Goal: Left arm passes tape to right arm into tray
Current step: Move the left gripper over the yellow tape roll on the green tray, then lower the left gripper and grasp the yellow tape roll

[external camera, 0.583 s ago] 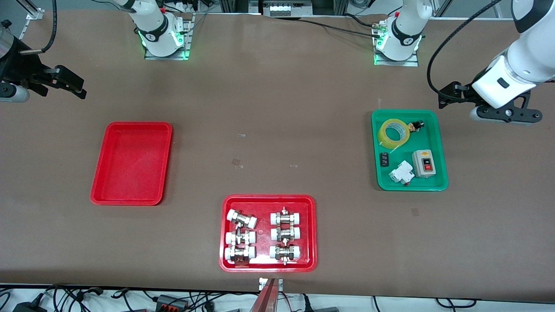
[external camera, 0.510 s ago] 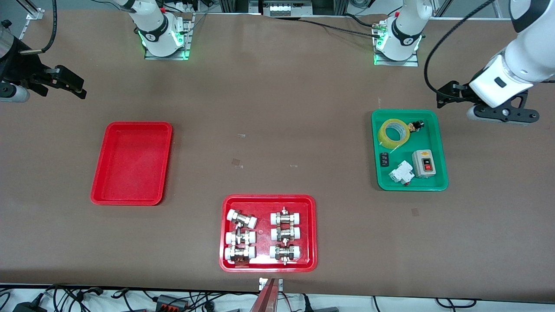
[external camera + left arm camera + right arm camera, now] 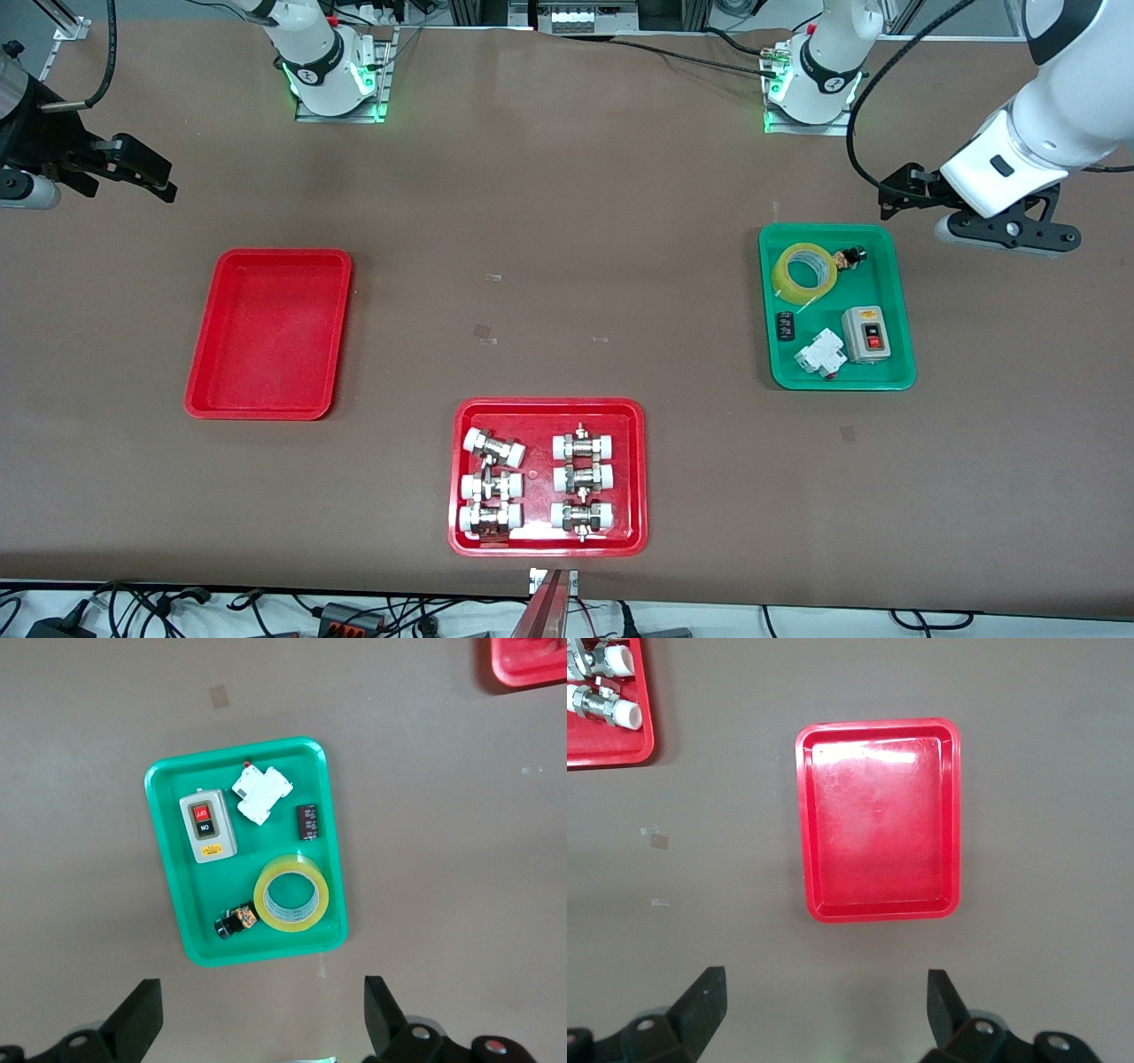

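A: Where is the tape [image 3: 804,273]?

B: It lies flat in the green tray [image 3: 886,377] at the left arm's end of the table, in the corner farthest from the front camera, touching a small black-and-gold part [image 3: 848,258]. A grey switch box [image 3: 865,334], a white circuit breaker [image 3: 819,354] and a small black component [image 3: 785,325] share that tray.

A: And the grippers?

B: The left gripper [image 3: 261,1019] hangs in the air with its fingers spread wide and empty, just off the green tray's edge. The right gripper [image 3: 824,1010] waits, fingers also apart and empty, high above the table near the plain red tray [image 3: 202,394], which holds nothing.

A: Anything else?

B: A second red tray [image 3: 462,540], nearest the front camera, carries six white-capped metal fittings [image 3: 537,484].
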{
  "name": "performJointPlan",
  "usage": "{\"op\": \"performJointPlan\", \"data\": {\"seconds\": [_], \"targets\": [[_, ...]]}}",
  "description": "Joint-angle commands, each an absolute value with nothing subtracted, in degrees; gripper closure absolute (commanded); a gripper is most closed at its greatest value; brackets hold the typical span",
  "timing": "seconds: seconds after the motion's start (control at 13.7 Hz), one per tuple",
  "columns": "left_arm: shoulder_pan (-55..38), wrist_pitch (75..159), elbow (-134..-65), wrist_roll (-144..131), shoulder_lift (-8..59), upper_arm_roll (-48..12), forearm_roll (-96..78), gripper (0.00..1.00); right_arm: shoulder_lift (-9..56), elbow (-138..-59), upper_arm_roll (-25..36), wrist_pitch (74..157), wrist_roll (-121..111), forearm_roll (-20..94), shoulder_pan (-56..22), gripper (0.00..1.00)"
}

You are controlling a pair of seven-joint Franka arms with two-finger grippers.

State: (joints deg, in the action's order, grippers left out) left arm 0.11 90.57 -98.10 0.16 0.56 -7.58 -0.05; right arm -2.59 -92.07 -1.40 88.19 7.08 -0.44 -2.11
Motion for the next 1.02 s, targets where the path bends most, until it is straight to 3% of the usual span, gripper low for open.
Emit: {"op": "performJointPlan", "data": {"seconds": [0.0, 0.15, 0.36, 0.51, 0.66, 0.87, 0.95], "targets": [[0.79, 87.2, -93.79, 1.58, 8.43, -7.47, -0.79, 0.0, -2.37, -91.49, -1.67, 87.36, 6.15, -0.35, -1.58, 0.0], [1.49, 83.51, -94.13, 1.67, 13.85, -7.38, -0.62, 0.0, -2.37, -91.49, -1.67, 87.36, 6.15, -0.35, -1.58, 0.0], [4.65, 84.64, -94.12, 1.67, 26.43, -7.47, -0.87, 0.0, -2.37, -91.58, -1.67, 87.28, 6.15, -0.35, -1.58, 0.0], [4.39, 86.12, -97.53, 0.97, 27.07, -7.56, 0.08, 0.0, -2.37, -91.5, -1.67, 87.28, 6.15, -0.35, -1.58, 0.0], [6.15, 96.89, -106.91, 1.41, 24.71, -8.08, 0.09, 0.0, -2.37, -91.58, -1.67, 87.28, 6.15, -0.35, -1.58, 0.0], [6.33, 114.91, -124.4, 0.88, 16.02, -8.17, 0.09, 0.0, -2.37, -91.58, -1.67, 87.28, 6.15, -0.35, -1.58, 0.0], [6.07, 117.48, -126.45, 0.88, 15.39, -8.26, 0.09, 0.0, -2.37, -91.58, -1.67, 87.28, 6.15, -0.35, -1.58, 0.0]]}}
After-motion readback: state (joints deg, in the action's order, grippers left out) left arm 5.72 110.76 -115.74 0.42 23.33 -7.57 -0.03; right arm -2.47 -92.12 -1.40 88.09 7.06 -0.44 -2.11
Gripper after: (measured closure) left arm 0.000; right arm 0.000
